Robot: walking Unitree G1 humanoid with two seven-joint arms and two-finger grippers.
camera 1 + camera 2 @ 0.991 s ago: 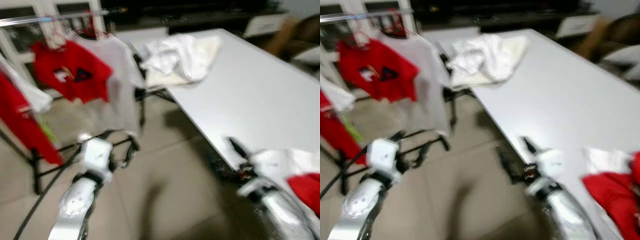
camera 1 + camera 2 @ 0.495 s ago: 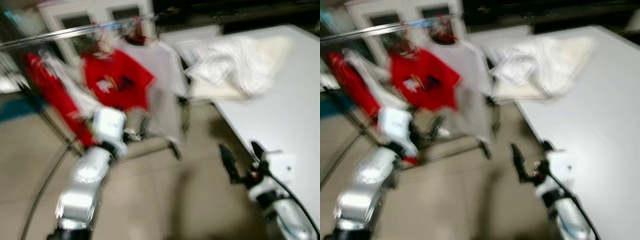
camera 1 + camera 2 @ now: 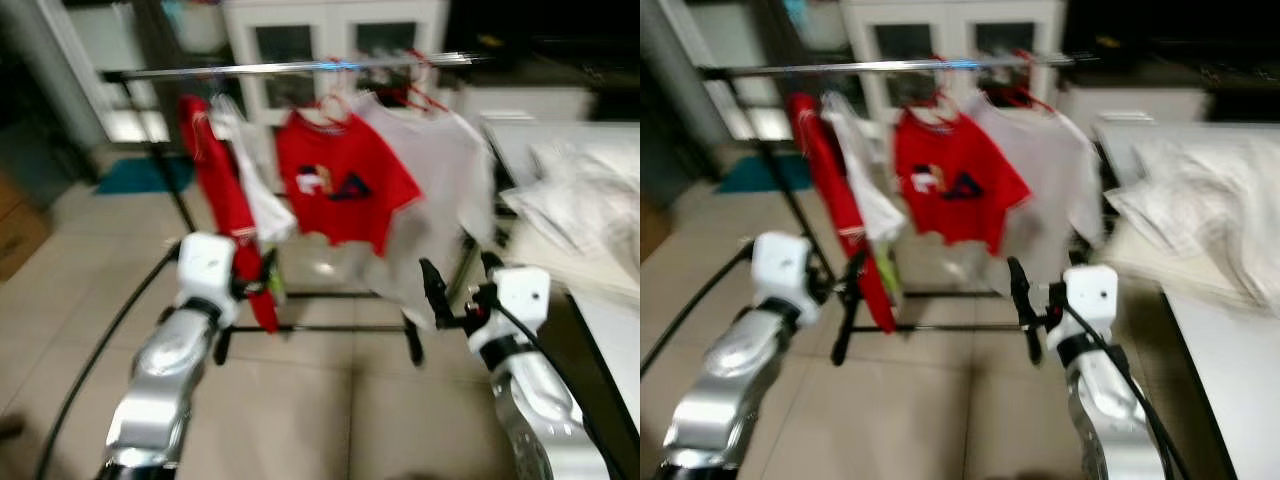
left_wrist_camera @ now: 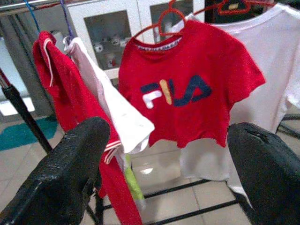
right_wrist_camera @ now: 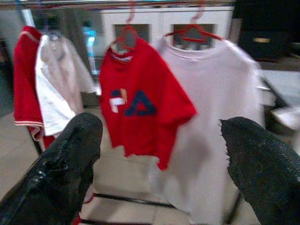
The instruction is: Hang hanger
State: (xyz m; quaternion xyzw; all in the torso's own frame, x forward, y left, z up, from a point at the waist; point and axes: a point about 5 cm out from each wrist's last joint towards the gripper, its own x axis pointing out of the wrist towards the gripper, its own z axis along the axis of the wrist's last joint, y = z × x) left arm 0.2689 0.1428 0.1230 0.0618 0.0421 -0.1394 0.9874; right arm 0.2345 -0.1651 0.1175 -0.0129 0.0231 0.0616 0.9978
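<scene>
Nearest the camera, the 2 silver arms reach forward over a beige tiled floor [image 3: 300,420]. The left gripper [image 4: 164,159] has its 2 black fingers spread wide with nothing between them, and the right gripper [image 5: 159,159] is likewise spread and holds nothing; in the head views its fingers stand up just in front of the garment rack's lower crossbar.

Beyond them stands a black garment rack [image 3: 170,170] with a shiny horizontal rail [image 3: 300,68]. From the robot's left to right, 4 garments hang on it: a long red garment [image 3: 222,200], a white garment [image 4: 117,112] just beside it, a red FILA T-shirt [image 4: 187,89] on a red hanger [image 4: 164,21], and a light grey T-shirt [image 5: 215,108] on another red hanger [image 5: 190,32]. The red T-shirt overlaps the grey one's front.

To the right lies a white table [image 3: 1230,360] with a heap of white cloth [image 3: 1200,215] on it. Behind the rack is a white cabinet with glass doors [image 3: 330,45].
</scene>
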